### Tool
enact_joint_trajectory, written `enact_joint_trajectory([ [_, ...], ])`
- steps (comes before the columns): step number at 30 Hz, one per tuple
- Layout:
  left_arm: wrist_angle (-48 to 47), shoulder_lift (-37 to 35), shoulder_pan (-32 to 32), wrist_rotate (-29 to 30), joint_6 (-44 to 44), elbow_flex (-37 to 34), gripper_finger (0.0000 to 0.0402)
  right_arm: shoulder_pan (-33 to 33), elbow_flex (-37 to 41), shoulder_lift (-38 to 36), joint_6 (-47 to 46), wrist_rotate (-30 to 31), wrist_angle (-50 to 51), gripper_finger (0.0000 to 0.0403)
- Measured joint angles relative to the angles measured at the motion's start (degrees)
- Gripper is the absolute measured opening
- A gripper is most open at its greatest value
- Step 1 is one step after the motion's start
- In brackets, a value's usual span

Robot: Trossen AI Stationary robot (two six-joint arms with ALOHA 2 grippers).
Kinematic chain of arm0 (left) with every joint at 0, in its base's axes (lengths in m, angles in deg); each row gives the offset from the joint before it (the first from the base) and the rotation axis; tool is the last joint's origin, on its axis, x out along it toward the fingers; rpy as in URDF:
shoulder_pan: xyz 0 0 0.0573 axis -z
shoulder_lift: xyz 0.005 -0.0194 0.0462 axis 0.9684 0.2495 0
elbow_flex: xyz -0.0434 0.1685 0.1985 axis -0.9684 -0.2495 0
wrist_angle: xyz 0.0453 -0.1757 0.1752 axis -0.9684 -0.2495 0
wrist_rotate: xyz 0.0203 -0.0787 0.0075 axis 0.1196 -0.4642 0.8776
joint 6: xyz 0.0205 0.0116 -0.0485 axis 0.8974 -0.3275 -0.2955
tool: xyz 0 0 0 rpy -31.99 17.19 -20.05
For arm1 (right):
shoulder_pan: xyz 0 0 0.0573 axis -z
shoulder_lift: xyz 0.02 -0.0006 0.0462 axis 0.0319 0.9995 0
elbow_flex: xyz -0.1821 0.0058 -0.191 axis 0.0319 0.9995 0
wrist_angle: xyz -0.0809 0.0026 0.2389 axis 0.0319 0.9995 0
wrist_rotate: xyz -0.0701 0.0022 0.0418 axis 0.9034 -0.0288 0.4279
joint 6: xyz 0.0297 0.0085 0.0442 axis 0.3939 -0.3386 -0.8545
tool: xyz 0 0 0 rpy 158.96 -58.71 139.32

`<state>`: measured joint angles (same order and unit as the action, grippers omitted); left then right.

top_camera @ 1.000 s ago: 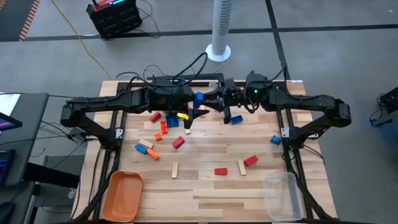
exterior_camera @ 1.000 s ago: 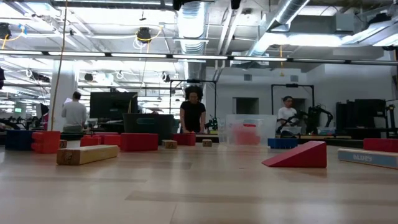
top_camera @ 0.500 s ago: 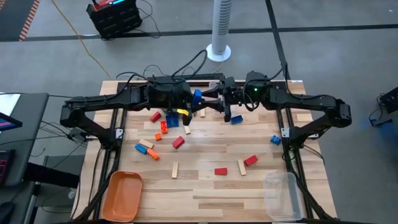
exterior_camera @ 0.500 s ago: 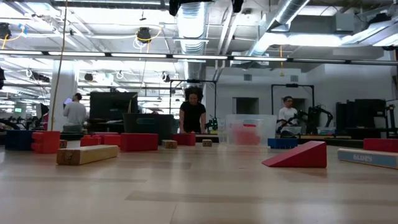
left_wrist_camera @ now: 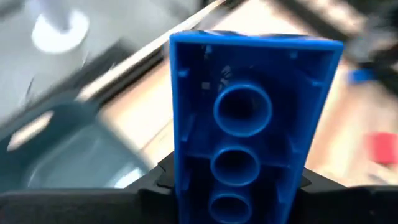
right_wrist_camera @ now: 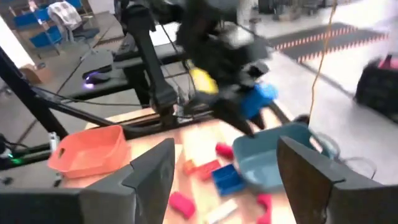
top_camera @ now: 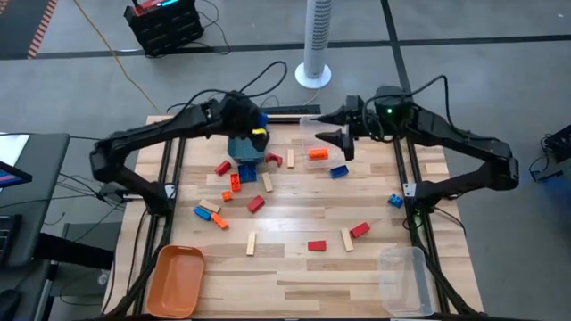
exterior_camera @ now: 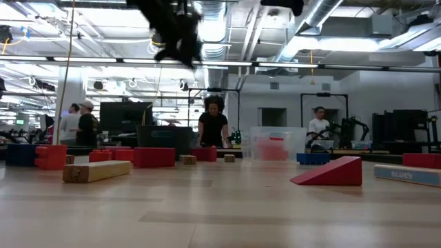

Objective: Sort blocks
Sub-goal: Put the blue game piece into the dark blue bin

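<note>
My left gripper (top_camera: 257,127) is shut on a blue brick (left_wrist_camera: 245,118) above the teal bin (top_camera: 245,150) at the far left-middle of the table. In the right wrist view the brick (right_wrist_camera: 258,99) hangs just over the bin (right_wrist_camera: 273,163). My right gripper (top_camera: 343,143) stands open and empty to the bin's right, its fingers (right_wrist_camera: 155,177) wide apart. Red, blue, orange and plain wooden blocks lie flat across the table, among them a red one (top_camera: 256,203) and an orange one (top_camera: 317,153). My left gripper pinches the blue brick by its two long sides (left_wrist_camera: 181,177) near one end, between its two fingers. The brick sticks out beyond the fingertips with its hollow underside toward the wrist camera. It is lifted clear, over the teal bin.
An orange bin (top_camera: 176,278) stands at the near left corner and a clear bin (top_camera: 401,278) at the near right. Blocks lie loose between them, such as a wooden stick (top_camera: 252,243) and a red wedge (exterior_camera: 329,172). People stand in the room beyond the table.
The blue brick was between both grippers at the far middle. It has now gone with my left gripper toward the table's left edge, over the teal bin. My right gripper has drawn back toward the right edge without it.
</note>
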<state>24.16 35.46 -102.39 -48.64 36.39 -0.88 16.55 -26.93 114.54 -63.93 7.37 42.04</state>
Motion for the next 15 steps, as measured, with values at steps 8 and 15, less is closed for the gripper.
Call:
enact_joint_trajectory([
  [8,-0.5,9.7,-8.5,0.4,-8.6,-4.9,0.0127,-6.5,0.0,1.0,-2.8,6.6,1.5,0.0269],
  [15,-1.4,17.1,-9.0,3.9,-10.7,-4.7,0.0128,-9.6,0.0,1.4,-3.4,9.1,2.0,0.0269],
])
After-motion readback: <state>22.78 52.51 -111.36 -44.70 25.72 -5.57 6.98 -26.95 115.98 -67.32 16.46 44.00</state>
